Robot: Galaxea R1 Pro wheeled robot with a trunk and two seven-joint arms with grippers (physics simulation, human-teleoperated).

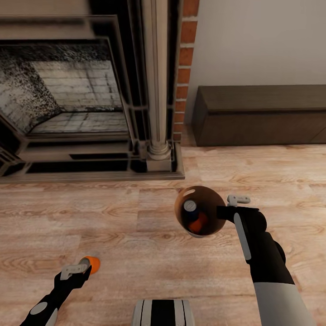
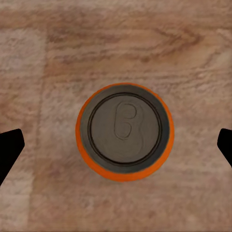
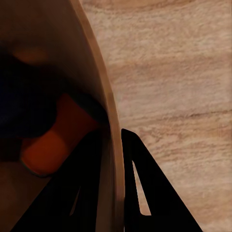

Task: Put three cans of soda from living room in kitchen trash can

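Two cans [image 1: 194,216] lie in the glossy brown bin [image 1: 213,201] over grained wood floor [image 1: 136,235] — right gripper [image 1: 221,213] pinching its rim; left gripper [image 1: 78,271] spread around an orange can [image 2: 124,131] — brick fireplace [image 1: 185,68] beyond.

bin [image 1: 201,199] (brown inside): blue can [image 1: 189,209], orange can [image 1: 198,222] | third can [image 1: 92,264]: upright

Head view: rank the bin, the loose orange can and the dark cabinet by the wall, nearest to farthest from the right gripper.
1. Bin: held in the right gripper by its rim.
2. Loose orange can: floor, far left, at the left gripper.
3. Dark cabinet: against the wall, ahead.
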